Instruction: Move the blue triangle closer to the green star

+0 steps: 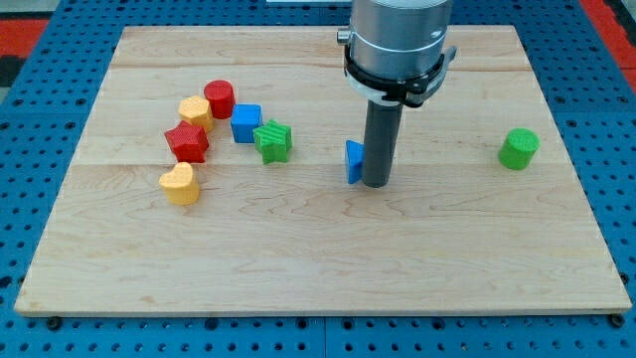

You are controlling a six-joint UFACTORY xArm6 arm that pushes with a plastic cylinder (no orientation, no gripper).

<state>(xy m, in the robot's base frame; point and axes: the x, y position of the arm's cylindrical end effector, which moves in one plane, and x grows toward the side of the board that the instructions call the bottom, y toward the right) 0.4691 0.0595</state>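
A: where's my tip [375, 184] right now?

B: down on the wooden board [318, 268], near the middle. the blue triangle [354, 161] sits right against the rod's left side in the view, looks like contact, partly hidden behind the rod

A: fingers? released, clenched, grasping anything?

B: no fingers on this rig, just the straight dark rod, so nothing is clamped. only side contact with the triangle

A: green star [272, 140]?

B: to the view's left of the tip, a bit higher up. open board between it and the triangle, they're apart

A: what's around the star?

B: blue cube [245, 123] just beside it on the view's left and slightly up, looks like touching or nearly, can't tell. further left from the tip: red cylinder [220, 99] at the top of the cluster, yellow block [196, 110] just beside it, shape unclear. red star [187, 142] below those. yellow heart [180, 184] lowest, roughly level with the tip

A: anything on the other side?

B: green cylinder [519, 148], well off to the view's right of the tip, alone

A: rest of the scene?

B: board lies on a blue perforated table [40, 119]. grey arm housing [397, 40] comes down from the view's top above the rod
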